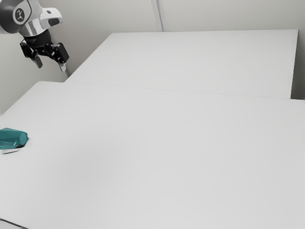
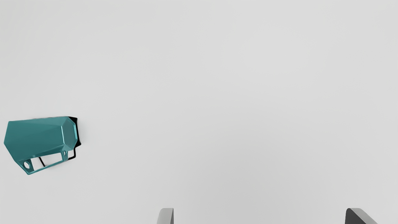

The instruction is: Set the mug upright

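And there at the exterior view's left edge lies the teal faceted mug (image 1: 13,138), down on its side on the white desk (image 1: 143,167), partly cut off by the view's edge, its angular handle (image 2: 46,168) jutting out sideways! Across to the right and up high, here's my gripper (image 1: 51,66), hanging in the air, open, fingers spread wide, well apart from the mug! And farther right, beyond the desk, stretches a second white tabletop (image 1: 200,62)
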Action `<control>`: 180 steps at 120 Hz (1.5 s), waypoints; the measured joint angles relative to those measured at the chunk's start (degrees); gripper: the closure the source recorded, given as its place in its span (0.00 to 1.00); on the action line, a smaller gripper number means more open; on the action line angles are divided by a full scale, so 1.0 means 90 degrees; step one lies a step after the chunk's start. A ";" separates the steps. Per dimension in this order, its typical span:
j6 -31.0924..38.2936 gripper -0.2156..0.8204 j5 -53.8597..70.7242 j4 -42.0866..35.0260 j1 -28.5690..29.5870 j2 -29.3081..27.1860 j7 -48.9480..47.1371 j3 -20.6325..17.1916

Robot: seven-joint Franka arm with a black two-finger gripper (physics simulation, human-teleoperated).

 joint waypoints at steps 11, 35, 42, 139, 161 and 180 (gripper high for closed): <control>0.0041 0.21 -0.0003 -0.0058 0.0006 -0.0014 0.0029 0.0000; 0.0097 0.21 -0.0008 -0.0340 0.0157 -0.0086 0.0078 0.0008; 0.0105 0.21 -0.0019 -0.0425 0.0306 -0.0039 0.0090 0.0006; 0.0135 0.21 -0.2664 0.0868 0.4967 0.3179 0.2497 0.0026; 0.0132 0.21 -0.3201 0.1799 0.5381 0.4105 0.3444 0.0036; 0.0124 0.21 -0.3604 0.2489 0.5717 0.4743 0.4210 0.0003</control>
